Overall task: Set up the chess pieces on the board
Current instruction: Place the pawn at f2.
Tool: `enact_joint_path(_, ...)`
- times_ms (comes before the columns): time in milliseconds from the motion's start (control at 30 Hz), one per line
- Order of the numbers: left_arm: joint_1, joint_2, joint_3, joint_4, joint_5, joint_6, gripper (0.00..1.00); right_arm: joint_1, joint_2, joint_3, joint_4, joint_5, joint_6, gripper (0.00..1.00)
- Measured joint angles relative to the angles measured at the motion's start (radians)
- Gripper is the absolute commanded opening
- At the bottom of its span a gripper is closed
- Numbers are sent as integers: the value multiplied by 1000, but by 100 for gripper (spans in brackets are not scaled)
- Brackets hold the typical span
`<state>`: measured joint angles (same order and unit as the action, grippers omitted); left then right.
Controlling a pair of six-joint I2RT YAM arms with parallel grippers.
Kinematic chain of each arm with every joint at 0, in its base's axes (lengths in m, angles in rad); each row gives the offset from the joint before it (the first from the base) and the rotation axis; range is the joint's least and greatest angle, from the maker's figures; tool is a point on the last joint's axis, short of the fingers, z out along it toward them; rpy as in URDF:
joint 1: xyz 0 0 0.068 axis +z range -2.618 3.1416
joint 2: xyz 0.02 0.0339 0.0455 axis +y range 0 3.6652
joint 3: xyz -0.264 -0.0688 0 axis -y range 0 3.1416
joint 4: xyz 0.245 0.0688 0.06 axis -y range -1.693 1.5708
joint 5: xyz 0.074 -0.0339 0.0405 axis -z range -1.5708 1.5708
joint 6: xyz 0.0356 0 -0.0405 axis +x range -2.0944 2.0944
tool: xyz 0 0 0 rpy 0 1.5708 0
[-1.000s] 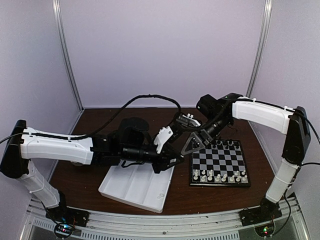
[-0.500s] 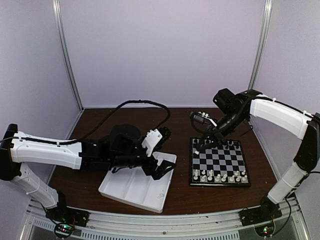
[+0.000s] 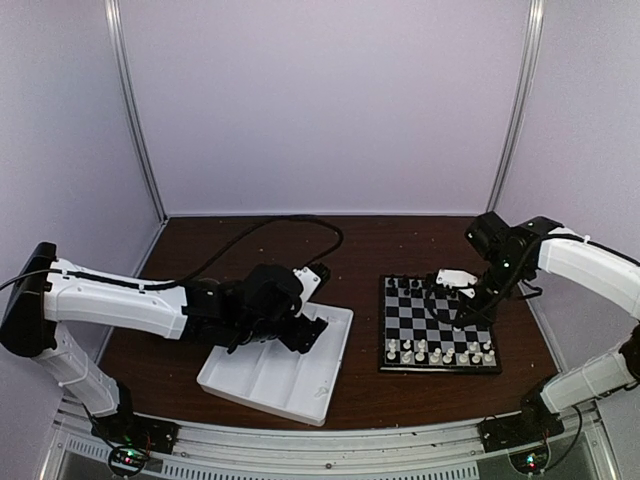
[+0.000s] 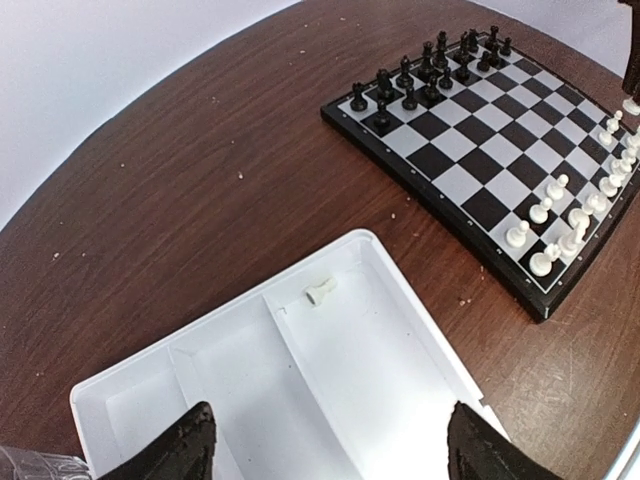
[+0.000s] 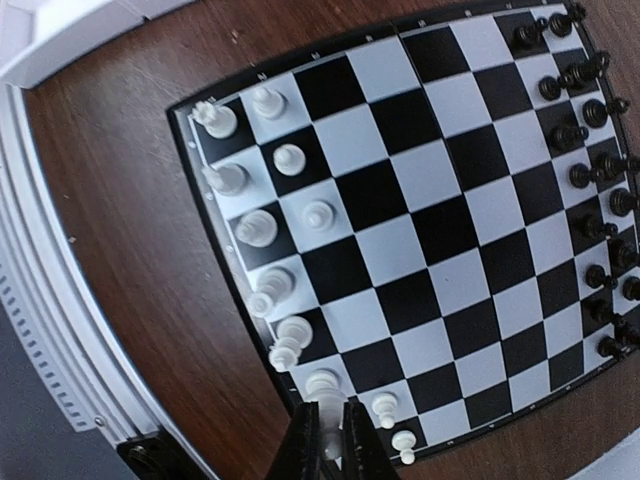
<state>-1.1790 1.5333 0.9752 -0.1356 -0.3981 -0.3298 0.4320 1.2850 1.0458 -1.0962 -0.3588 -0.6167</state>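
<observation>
The brown table [image 3: 380, 245] carries two things, each within easy reach of one arm. The white tray [image 3: 265, 385] sits askew toward the near edge on the left, serving as the stock of loose men. The board [image 3: 410, 320] lies just beside it on the right half, square to the near edge, so that both arms can get at it.

The left gripper [image 4: 330, 420] hangs low over the tray with its jaws spread wide and nothing between them. I'd say that is the stance for coming down on whatever is left to fetch there. The right gripper [image 5: 326, 412] is down at the board's near right corner, over the white end. Its jaws are pinched together on what looks like a white man [image 5: 327, 440], held upright so it can be stood on a square; which square it is meant for I cannot tell.

The black pieces [image 4: 430, 75] fill the two rows along the board's far edge. The white pieces [image 5: 255, 228] line the near edge, the back row close to full. The row in front has only a few pawns toward each side, with bare squares in between, so the white pawns look like the unfinished part.

Two small white pieces lie in the tray. One is in the compartment nearest the board, at the far end, close against the divider, and it seems the left arm's likely next pick.
</observation>
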Motion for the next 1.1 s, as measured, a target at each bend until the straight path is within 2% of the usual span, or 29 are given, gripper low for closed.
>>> enact_joint_path(167,0,34,59,-31,12,3,78,0,27,-54,48,119,-10,4)
enact_joint_path(333,0,35,68,-55,17,-5,77,0,77,-90,105,174,-10,4)
enact_joint_path(667,0,35,69,-125,10,-35,77,0,150,-157,188,216,-17,5)
enact_joint_path(1100,0,35,69,-130,7,-44,76,0,156,-174,196,224,-29,7)
